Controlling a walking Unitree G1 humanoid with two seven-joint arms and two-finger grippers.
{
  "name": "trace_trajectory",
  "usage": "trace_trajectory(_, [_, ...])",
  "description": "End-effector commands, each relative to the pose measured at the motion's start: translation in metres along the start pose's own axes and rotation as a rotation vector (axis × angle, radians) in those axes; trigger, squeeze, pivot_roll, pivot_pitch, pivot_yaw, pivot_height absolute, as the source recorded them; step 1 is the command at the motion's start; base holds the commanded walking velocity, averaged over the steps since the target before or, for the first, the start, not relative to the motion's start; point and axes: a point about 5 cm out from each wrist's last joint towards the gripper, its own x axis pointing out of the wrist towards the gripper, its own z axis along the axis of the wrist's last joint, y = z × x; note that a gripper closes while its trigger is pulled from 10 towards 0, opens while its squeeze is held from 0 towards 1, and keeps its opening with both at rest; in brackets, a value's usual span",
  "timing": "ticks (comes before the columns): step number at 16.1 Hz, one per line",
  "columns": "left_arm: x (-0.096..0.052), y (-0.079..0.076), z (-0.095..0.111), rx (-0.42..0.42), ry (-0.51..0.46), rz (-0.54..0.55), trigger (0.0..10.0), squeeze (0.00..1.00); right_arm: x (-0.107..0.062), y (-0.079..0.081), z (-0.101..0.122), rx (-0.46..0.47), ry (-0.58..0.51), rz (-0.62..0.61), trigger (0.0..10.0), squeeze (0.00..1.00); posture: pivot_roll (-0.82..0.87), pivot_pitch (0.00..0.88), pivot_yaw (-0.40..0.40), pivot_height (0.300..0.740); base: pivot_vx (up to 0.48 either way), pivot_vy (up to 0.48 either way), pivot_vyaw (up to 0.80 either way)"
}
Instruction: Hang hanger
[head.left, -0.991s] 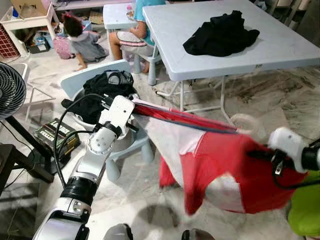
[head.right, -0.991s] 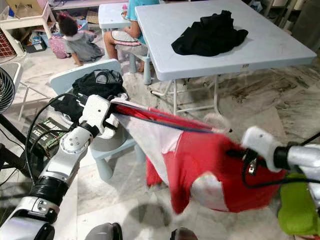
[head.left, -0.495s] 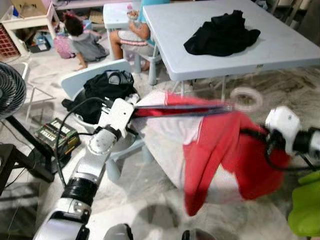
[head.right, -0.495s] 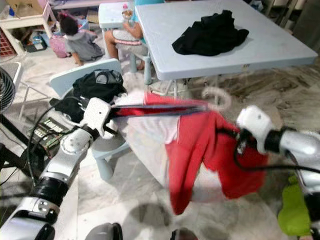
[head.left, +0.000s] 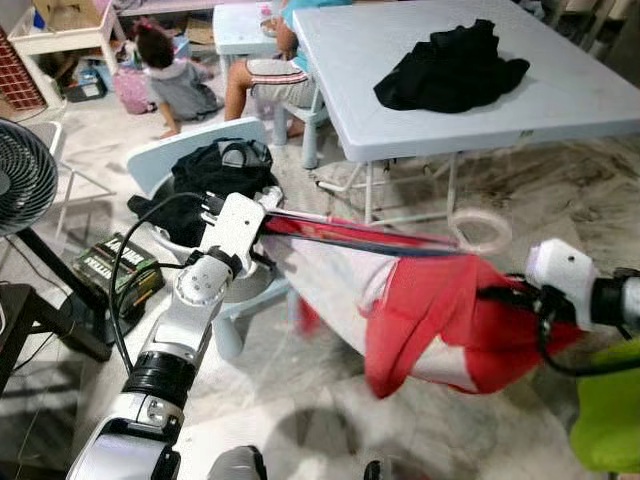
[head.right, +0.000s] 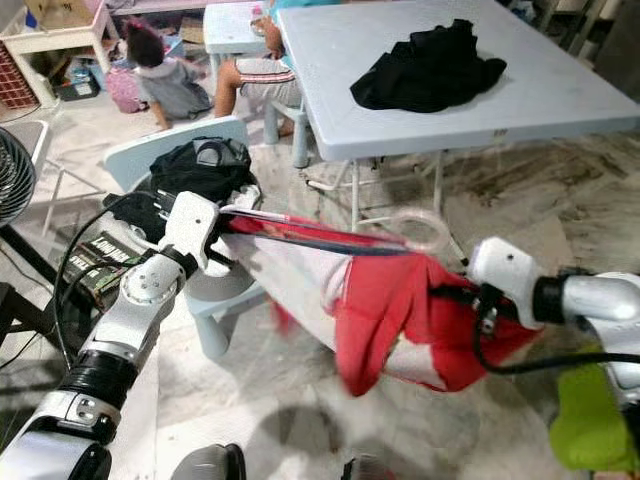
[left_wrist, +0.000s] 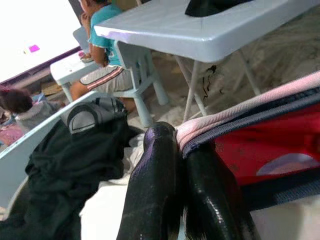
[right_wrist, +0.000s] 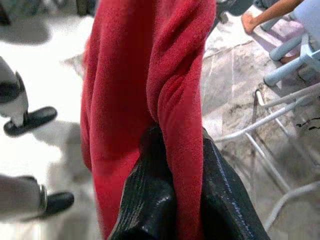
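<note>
Across the middle of the frame a red-and-white fabric garment (head.left: 440, 310) with its pale looped hanger hook (head.left: 480, 230) stretches between both grippers: the left gripper (left_wrist: 177, 150) pinches its striped edge, the right gripper (right_wrist: 172, 145) clamps a red fold.

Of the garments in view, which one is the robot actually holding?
The red and white shirt, stretched between the left gripper and the right gripper. The black garment on the table and the black clothes on the chair lie untouched.
</note>
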Motion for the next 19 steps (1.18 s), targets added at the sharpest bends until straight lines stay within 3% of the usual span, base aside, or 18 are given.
trace_trajectory(1, [-0.004,0.023,-0.007,-0.019,0.036,0.103,0.0,0.00,-0.017,-0.005,-0.004,-0.016,0.055,-0.006,10.0,0.00,-0.10,0.072,0.022,0.740,0.000,0.000,0.00])
trace_trajectory(4, [-0.005,0.015,-0.011,-0.024,0.053,0.075,0.0,0.00,-0.021,-0.011,0.010,0.008,-0.018,-0.001,10.0,0.00,-0.11,0.072,0.024,0.740,0.000,0.000,0.00])
trace_trajectory(6, [-0.004,0.011,-0.013,-0.030,0.062,0.059,0.0,0.00,-0.023,-0.019,0.031,0.054,-0.147,-0.022,10.0,0.00,-0.11,0.072,0.024,0.740,0.000,0.000,0.00])
trace_trajectory(11, [-0.006,0.010,-0.019,-0.033,0.094,0.035,0.0,0.00,-0.032,-0.029,0.050,0.106,-0.269,-0.035,10.0,0.00,-0.10,0.066,0.025,0.740,0.000,0.000,0.00])
trace_trajectory(13, [-0.006,0.005,-0.020,-0.042,0.098,0.018,0.0,0.00,-0.033,-0.038,0.057,0.142,-0.328,-0.099,10.0,0.00,-0.10,0.066,0.025,0.740,0.000,0.000,0.00])
trace_trajectory(16, [-0.003,-0.012,-0.017,-0.061,0.085,-0.020,0.0,0.00,-0.011,-0.042,0.064,0.220,-0.441,-0.222,10.0,0.00,-0.10,0.064,0.023,0.740,0.000,0.000,0.00])
trace_trajectory(17, [-0.003,-0.026,-0.015,-0.073,0.075,-0.058,0.0,0.00,0.011,-0.032,0.066,0.246,-0.473,-0.238,10.0,0.00,-0.10,0.065,0.024,0.740,0.000,0.000,0.00])
trace_trajectory(19, [-0.004,-0.041,-0.014,-0.079,0.071,-0.107,0.0,0.00,0.028,-0.022,0.068,0.283,-0.494,-0.221,10.0,0.00,-0.09,0.063,0.024,0.740,0.000,0.000,0.00])
